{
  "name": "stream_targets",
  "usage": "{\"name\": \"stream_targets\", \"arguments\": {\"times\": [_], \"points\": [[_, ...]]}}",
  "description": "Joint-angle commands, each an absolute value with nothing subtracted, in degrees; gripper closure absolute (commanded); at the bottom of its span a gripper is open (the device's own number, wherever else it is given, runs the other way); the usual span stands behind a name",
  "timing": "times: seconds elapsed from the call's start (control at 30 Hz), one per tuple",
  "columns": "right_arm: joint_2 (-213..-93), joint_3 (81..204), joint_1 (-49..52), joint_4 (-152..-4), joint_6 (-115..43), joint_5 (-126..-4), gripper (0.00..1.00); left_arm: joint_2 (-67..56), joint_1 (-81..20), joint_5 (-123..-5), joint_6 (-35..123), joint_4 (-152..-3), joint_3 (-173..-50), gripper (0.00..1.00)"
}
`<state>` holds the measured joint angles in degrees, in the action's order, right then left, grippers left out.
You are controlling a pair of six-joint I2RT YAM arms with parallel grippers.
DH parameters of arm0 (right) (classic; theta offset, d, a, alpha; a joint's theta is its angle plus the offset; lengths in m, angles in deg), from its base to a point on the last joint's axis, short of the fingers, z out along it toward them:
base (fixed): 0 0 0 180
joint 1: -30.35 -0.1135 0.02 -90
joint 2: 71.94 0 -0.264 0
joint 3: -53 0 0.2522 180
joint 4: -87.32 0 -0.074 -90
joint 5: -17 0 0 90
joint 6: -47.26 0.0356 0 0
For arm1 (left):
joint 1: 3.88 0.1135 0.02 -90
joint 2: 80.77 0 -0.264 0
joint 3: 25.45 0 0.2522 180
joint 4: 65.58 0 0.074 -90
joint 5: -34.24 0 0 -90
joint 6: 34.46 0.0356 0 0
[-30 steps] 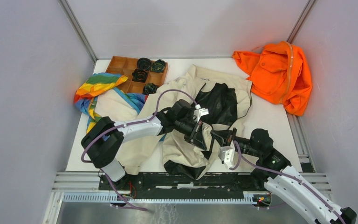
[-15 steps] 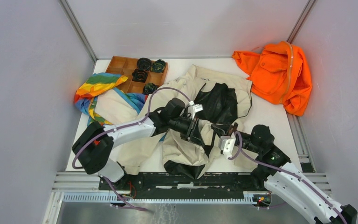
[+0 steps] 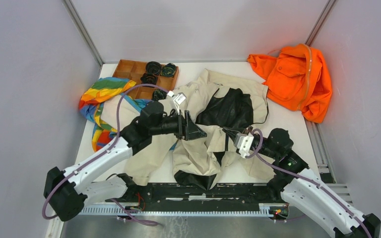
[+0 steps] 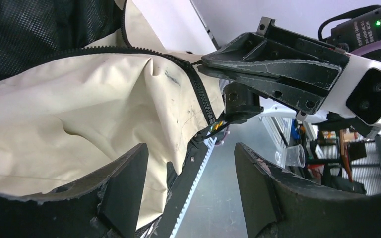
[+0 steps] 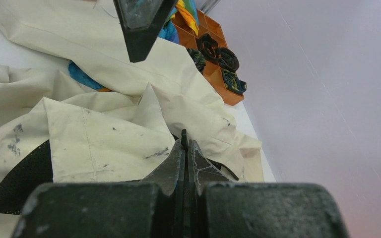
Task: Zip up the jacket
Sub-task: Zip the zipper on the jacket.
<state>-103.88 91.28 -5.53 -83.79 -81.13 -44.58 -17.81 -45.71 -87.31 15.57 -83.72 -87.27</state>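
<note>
The beige jacket (image 3: 198, 156) lies crumpled mid-table with its black lining (image 3: 228, 111) showing. My left gripper (image 3: 194, 132) hovers over the jacket's left front, jaws open and empty; in the left wrist view the left gripper (image 4: 191, 186) frames the beige flap (image 4: 79, 119) and dark zipper (image 4: 201, 96). My right gripper (image 3: 226, 133) is shut on the zipper edge. A thin black strip is pinched between the right gripper's (image 5: 184, 148) tips, beige jacket cloth (image 5: 104, 139) behind. The right gripper's fingers (image 4: 278, 64) meet the zipper at its bend.
A wooden compartment tray (image 3: 129, 69) with dark rolled items sits at the back left. A rainbow-striped cloth (image 3: 101, 91) lies beside it. An orange garment (image 3: 297, 79) is heaped at the back right. A black rail (image 3: 168, 191) runs along the near edge.
My left gripper has opened, let go of the jacket's front and risen. The right gripper stays shut on the zipper and has shifted slightly away from the near edge.
</note>
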Motion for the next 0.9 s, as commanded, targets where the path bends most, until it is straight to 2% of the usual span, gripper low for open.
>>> {"name": "stream_targets", "arguments": {"times": [0.0, 0.2, 0.3, 0.4, 0.5, 0.6, 0.67, 0.8, 0.87], "points": [[-103.8, 92.1, -5.3, -89.1, -76.9, -44.3, 1.00, -23.2, -45.6, -83.1, 7.1, -77.6, -83.5, 0.29], [-104.2, 91.6, -5.3, -91.5, -74.1, -45.5, 1.00, -28.3, -46.2, -80.2, -9.8, -59.8, -75.8, 0.29], [-105.2, 92.1, -5.2, -92.2, -72.8, -45.6, 1.00, -29.9, -49.3, -72.4, -18.8, -47.6, -69.3, 0.30], [-106.3, 92.6, -5.2, -93.4, -71.1, -46.1, 1.00, -28.4, -54.6, -66.1, -23.0, -43.1, -68.0, 0.31], [-108.0, 93.3, -5.0, -94.4, -69.3, -47.5, 1.00, -26.0, -59.8, -62.5, -25.9, -49.1, -71.5, 0.31], [-110.8, 95.4, -5.1, -94.3, -68.1, -48.0, 1.00, -25.6, -63.7, -58.5, -36.5, -56.2, -71.8, 0.33], [-112.8, 96.9, -5.0, -94.2, -68.0, -48.0, 1.00, -26.8, -65.8, -55.4, -39.6, -58.7, -71.7, 0.34], [-114.4, 98.1, -4.9, -95.4, -67.4, -48.3, 1.00, -30.2, -68.1, -48.5, -44.1, -74.0, -74.3, 0.34], [-114.6, 98.1, -4.9, -95.8, -67.0, -48.2, 1.00, -30.8, -68.8, -46.4, -47.3, -75.3, -73.4, 0.34]]}}
